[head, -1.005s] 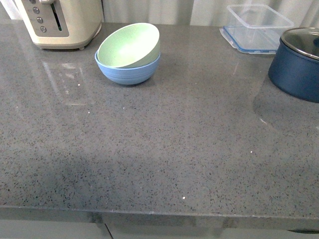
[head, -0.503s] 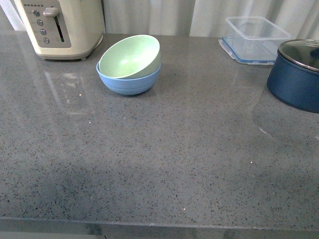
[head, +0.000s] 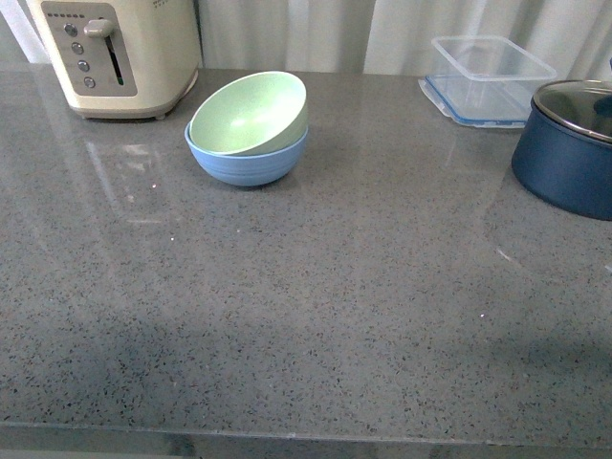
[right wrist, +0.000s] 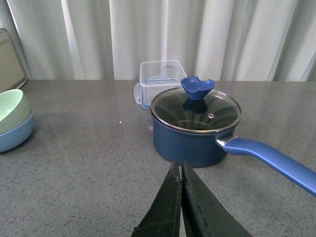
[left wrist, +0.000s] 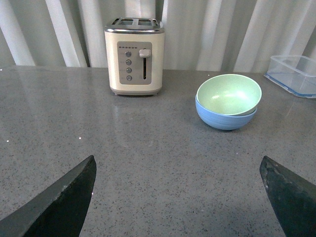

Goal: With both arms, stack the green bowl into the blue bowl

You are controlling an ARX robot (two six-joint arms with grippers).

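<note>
The pale green bowl [head: 251, 113] sits tilted inside the light blue bowl [head: 244, 163] at the back left of the grey counter; the pair also shows in the left wrist view as green bowl [left wrist: 228, 94] in blue bowl [left wrist: 224, 119]. At the edge of the right wrist view both bowls appear again: green bowl [right wrist: 10, 109], blue bowl [right wrist: 16, 134]. Neither arm shows in the front view. My left gripper [left wrist: 177, 165] is open, well back from the bowls, with bare counter between its fingers. My right gripper [right wrist: 179, 164] is shut on nothing, just short of the navy pot.
A cream toaster [head: 115, 48] stands at the back left beside the bowls. A clear container [head: 490, 69] with a blue-rimmed lid is at the back right. A dark navy pot [head: 566, 153] with glass lid and a long blue handle [right wrist: 269, 158] stands at the right.
The front view has shifted: bowls, toaster and pot sit slightly lower in the picture than a second ago. The bowls keep the same tilted nesting.
</note>
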